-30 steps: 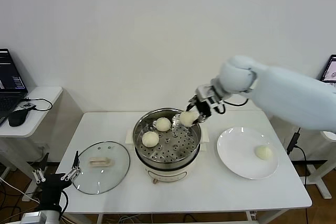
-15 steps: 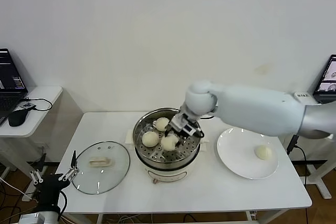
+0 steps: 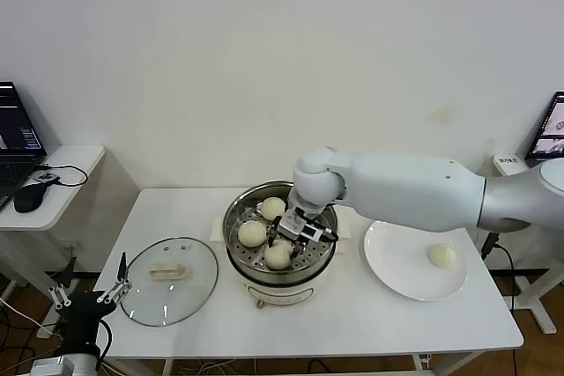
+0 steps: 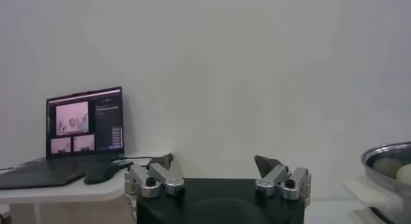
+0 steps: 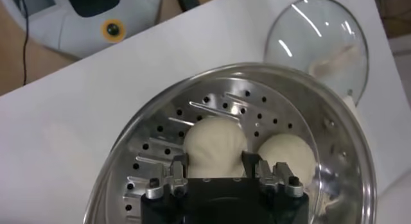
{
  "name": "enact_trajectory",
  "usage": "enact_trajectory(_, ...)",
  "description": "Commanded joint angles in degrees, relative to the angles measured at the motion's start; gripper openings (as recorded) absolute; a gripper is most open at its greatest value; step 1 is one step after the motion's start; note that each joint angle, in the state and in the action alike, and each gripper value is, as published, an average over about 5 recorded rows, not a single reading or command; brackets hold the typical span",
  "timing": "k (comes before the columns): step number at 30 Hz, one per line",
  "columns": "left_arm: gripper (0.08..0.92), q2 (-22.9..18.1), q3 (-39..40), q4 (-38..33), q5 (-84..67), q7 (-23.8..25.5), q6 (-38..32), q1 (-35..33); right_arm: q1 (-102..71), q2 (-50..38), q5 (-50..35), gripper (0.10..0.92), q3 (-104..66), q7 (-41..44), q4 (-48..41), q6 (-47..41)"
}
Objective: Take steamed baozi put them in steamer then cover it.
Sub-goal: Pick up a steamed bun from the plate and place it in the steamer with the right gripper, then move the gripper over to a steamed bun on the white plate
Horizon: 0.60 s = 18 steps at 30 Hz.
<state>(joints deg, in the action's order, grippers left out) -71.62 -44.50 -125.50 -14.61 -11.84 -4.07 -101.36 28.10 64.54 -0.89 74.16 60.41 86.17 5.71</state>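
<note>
White table (image 3: 370, 314) fills the lower half of the view. Centred on it, the steamer (image 3: 240, 210) holds three baozi. The right gripper (image 3: 291, 235) reaches into it, jaws closed around the front baozi (image 3: 278, 255). The cover (image 3: 167, 281) lies left; a fourth baozi (image 3: 441, 255) sits on the plate (image 3: 397, 270). The left gripper (image 3: 91, 298) idles spread above the table's front-left corner.

Round stainless-steel steamer (image 3: 280, 239) at table (image 3: 352, 314) centre holds three cream-white baozi (image 3: 253, 233); round glass cover (image 3: 169, 281) left, flat white plate (image 3: 401, 261) with fourth bun right.
</note>
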Motion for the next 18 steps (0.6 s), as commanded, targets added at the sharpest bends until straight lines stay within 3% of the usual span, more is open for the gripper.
enact_trajectory(1, 0.823, -0.1, 0.1, 0.0, 0.0, 0.0, 0.0, 0.0, 0.0, 0.7, 0.9, 0.566, 0.6, 0.5, 0.0, 1.9)
enact_trajectory(10, 0.823, 0.1, 0.1, 0.0, 0.0, 0.0, 0.0, 0.1, 2.3, -2.4, -1.2, 0.791, -1.9, 0.6, -0.4, 1.8)
enact_trajectory(18, 0.823, 0.6, 0.1, 0.4, 0.1, 0.0, -0.1, 0.4, 2.9, -11.7, -2.5, 0.823, -9.6, 3.2, -1.7, -5.3)
